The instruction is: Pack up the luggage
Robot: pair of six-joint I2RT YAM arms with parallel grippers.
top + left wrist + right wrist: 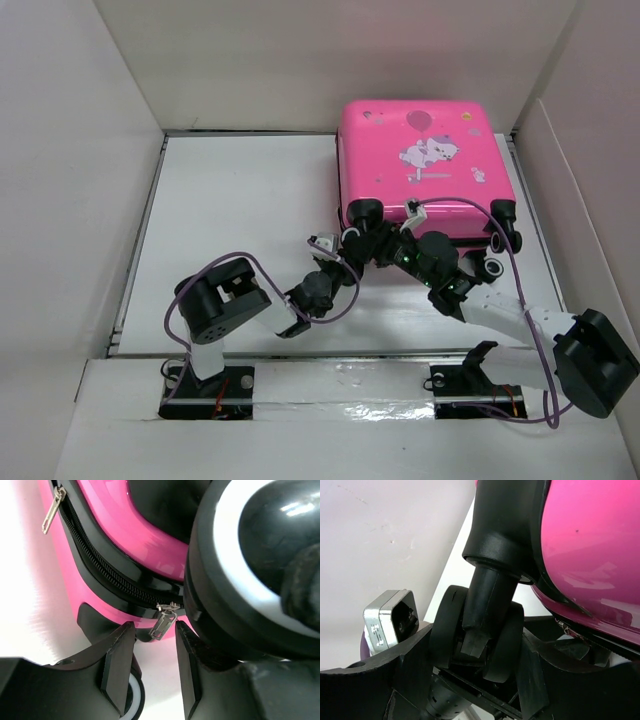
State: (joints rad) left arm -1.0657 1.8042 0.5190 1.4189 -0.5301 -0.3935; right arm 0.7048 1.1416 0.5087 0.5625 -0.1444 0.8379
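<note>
Pink glossy luggage [425,165], cartoon-printed and black-trimmed, lies shut just beyond both grippers. Left gripper [152,630] jaws stand open, a zip pull [164,622] between their tips. Right gripper [475,655] jaws clamp a wheel [446,630] between them.

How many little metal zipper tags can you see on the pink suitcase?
2. One zipper tag hangs at the top left of the left wrist view. The other sits lower, at the mouth of the open left gripper, beside a black wheel. More may be hidden.
</note>
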